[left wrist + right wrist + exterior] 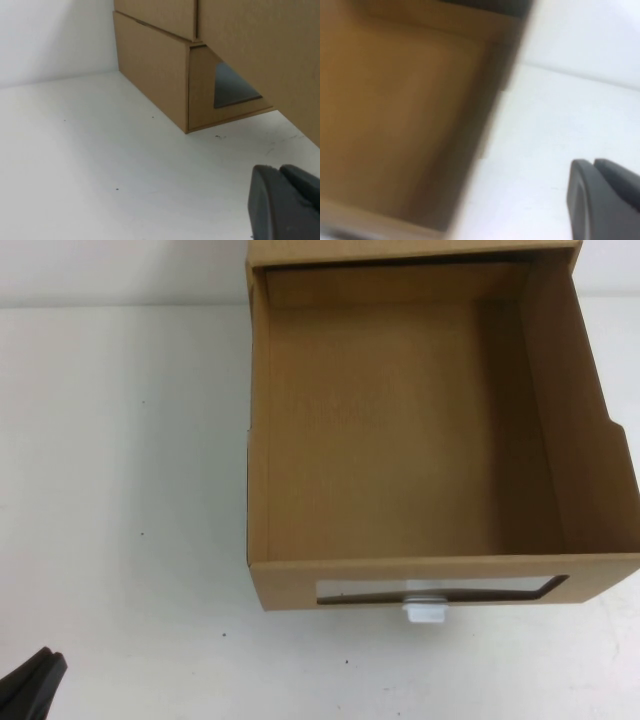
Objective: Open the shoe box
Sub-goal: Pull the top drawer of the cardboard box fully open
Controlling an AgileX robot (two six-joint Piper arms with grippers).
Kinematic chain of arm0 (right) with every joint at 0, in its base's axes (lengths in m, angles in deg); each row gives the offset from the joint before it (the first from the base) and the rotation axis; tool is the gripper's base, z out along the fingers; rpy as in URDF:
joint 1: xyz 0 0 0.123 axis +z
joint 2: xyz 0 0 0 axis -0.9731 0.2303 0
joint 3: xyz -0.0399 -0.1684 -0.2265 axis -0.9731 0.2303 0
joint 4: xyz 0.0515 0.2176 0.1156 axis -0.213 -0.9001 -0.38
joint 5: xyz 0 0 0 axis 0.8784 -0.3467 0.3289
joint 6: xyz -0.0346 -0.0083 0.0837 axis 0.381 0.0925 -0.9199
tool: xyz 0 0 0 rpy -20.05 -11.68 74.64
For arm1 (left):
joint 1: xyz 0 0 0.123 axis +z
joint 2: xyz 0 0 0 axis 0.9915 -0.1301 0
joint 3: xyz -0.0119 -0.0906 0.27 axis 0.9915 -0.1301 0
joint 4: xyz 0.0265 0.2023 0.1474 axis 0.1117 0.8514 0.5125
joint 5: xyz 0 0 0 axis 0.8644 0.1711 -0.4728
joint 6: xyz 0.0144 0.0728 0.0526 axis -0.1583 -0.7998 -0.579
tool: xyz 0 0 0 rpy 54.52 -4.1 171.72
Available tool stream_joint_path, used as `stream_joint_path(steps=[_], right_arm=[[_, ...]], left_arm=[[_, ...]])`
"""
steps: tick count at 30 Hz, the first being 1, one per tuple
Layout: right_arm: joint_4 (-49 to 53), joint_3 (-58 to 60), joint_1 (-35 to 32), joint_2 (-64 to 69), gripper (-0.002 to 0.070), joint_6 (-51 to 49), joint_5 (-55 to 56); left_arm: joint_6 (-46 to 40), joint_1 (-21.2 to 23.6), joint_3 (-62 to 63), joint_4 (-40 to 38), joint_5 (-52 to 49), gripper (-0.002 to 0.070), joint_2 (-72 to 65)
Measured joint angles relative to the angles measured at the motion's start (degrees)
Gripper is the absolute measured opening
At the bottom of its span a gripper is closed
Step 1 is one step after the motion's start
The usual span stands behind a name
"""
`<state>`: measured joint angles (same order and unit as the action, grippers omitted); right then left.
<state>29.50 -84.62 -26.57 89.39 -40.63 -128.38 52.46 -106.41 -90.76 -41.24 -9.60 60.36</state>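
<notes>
The brown cardboard shoe box (290, 585) stands in the middle and right of the high view. Its drawer is slid out toward me from the outer sleeve (400, 250), and the inside is bare. The front wall carries a clear window (440, 588) and a small white handle (423, 611). My left gripper (35, 680) sits at the near left corner, shut and holding nothing, well away from the box (155, 75). In the left wrist view the fingertips (265, 175) touch each other. My right gripper (594, 165) is shut and empty, hovering over the table beside the drawer (395, 110).
The white table (120, 490) stretches to the left of the box and in front of it. A pale wall rises behind the table. The box's right side runs to the edge of the high view.
</notes>
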Motion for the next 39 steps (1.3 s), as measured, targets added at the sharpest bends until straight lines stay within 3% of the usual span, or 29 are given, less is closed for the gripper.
stream_joint_path(steps=[7, 13, 18, 33, 39], right_arm=[[-0.4, 20.8, -32.5, -10.0, -0.0018, 0.0, 27.2], [-1.6, 34.0, -47.9, -21.3, -0.0018, -0.1, 38.0], [-3.9, 40.8, -51.7, -29.0, -0.0018, -0.2, 41.7], [-7.3, 43.2, -50.4, -29.5, -0.0018, -2.9, 44.1], [-20.6, 43.2, -50.4, -29.5, -0.0018, 7.2, 43.5]], left_arm=[[0.0, 0.0, 0.0, 0.0, 0.0, -0.0004, 0.0], [0.0, 0.0, 0.0, 0.0, 0.0, -0.0004, 0.0], [0.0, 0.0, 0.0, 0.0, -0.1, -0.0004, 0.0], [0.0, 0.0, 0.0, 0.0, -0.1, -0.0004, 0.0], [0.0, 0.0, 0.0, 0.0, -0.1, -0.0004, 0.0]])
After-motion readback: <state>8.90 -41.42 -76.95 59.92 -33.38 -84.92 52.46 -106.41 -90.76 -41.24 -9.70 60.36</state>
